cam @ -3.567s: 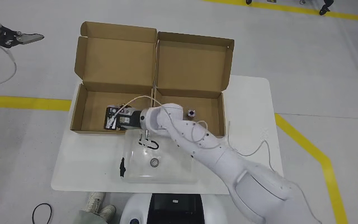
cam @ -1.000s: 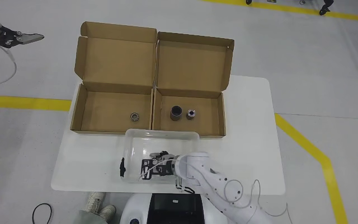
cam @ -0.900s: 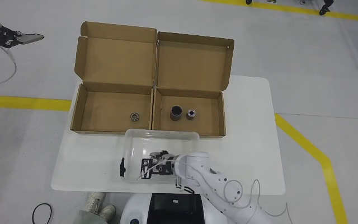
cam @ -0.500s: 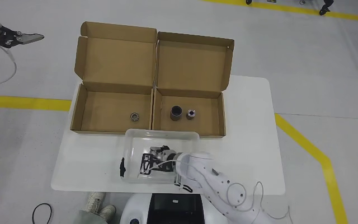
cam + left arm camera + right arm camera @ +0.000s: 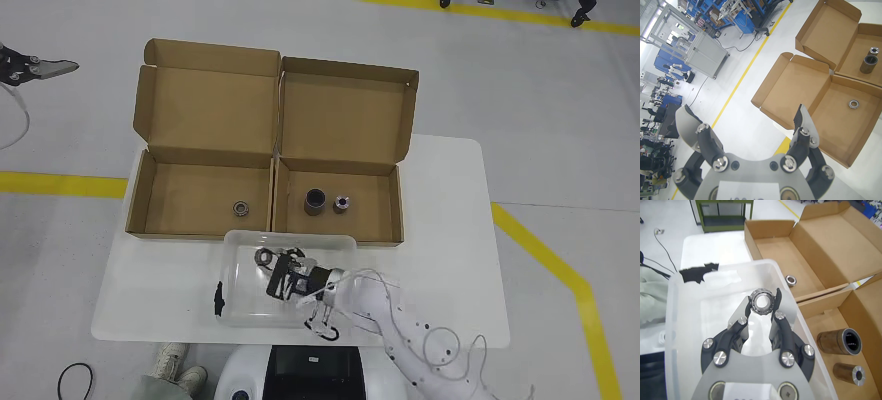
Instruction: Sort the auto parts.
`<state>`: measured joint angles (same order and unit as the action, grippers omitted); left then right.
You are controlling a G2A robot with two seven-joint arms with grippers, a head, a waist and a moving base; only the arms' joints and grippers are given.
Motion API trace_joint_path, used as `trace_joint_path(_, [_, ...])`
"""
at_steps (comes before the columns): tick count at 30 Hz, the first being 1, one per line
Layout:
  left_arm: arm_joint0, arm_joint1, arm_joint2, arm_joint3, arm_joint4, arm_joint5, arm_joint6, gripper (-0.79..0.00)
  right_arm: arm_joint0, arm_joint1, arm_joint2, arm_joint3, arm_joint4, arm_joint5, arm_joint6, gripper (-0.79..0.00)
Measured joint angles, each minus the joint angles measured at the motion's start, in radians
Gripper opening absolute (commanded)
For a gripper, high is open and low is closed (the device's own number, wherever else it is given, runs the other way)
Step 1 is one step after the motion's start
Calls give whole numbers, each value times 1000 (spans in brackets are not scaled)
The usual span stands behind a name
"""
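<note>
My right gripper (image 5: 762,298) is shut on a ribbed steel bearing ring (image 5: 762,303), held well above the floor of the clear plastic bin (image 5: 672,313). From above, the ring (image 5: 263,256) hangs near the bin's far wall (image 5: 290,236). The left cardboard box (image 5: 160,205) holds one small bearing (image 5: 241,208). In the right box (image 5: 375,215) lie a dark cylinder (image 5: 316,201) and a small metal bushing (image 5: 343,203). My left gripper (image 5: 742,117) is open and holds nothing, high up and off to the side of the boxes.
Both boxes stand with lids open at the back of the white table (image 5: 450,250). A strip of black tape (image 5: 217,298) sticks to the bin's outer wall. Free table surface lies to the right of the bin.
The right gripper has closed on the bearing ring in the bin, lifted it and carried it toward the bin's far wall, nearer the boxes.
</note>
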<state>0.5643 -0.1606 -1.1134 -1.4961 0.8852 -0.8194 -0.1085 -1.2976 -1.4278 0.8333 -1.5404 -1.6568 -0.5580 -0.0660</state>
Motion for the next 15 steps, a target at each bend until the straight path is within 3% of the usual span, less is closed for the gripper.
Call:
trace_joint_path(5, [0, 0, 0, 0, 0, 0, 0, 0, 39, -1, -10, 35, 33, -44, -177, -785])
trace_joint_path(15, [0, 0, 0, 0, 0, 0, 0, 0, 152, -14, -37, 31, 51, -56, -287, -785])
